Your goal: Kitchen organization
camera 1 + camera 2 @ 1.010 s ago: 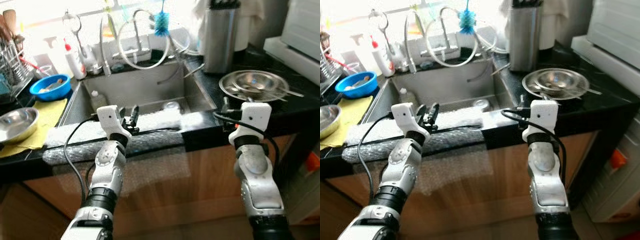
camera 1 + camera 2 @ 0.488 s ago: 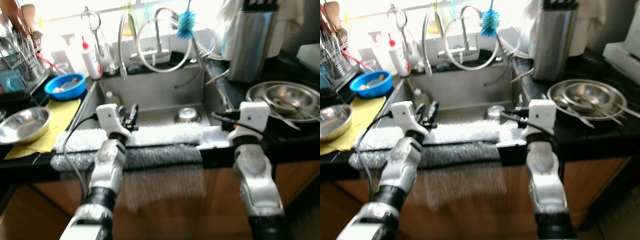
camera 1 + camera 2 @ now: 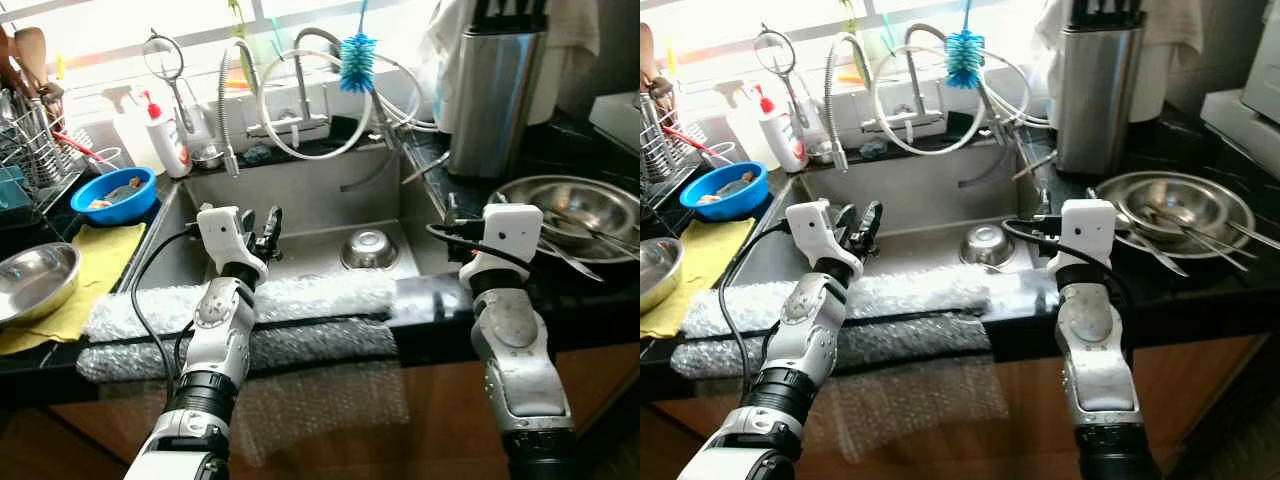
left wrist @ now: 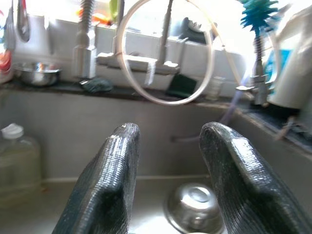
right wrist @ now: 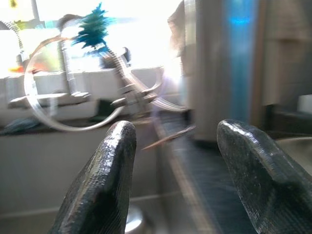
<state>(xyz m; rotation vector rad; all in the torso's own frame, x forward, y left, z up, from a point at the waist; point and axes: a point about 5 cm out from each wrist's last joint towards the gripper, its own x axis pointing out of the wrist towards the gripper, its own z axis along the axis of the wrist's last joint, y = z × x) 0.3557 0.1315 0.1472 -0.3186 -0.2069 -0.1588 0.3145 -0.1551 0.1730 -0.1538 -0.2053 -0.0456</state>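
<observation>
Left eye view: left gripper (image 3: 262, 232) is held over the sink (image 3: 300, 190), a small steel bowl (image 3: 365, 247) at its 3 o'clock. Left wrist view: fingers (image 4: 105, 190) are parted, nothing held; bowl seen between them. Right wrist view: right gripper (image 5: 178, 187) is spread wide, empty.

Both eye views look forward and down from head height at the sink (image 3: 300, 200) set in the table's front edge, sharing the faucet (image 3: 902, 80) and blue bottle brush (image 3: 357, 48). Each wrist view looks low along its own jaws toward the back wall, close over the basin, sharing that faucet.
</observation>
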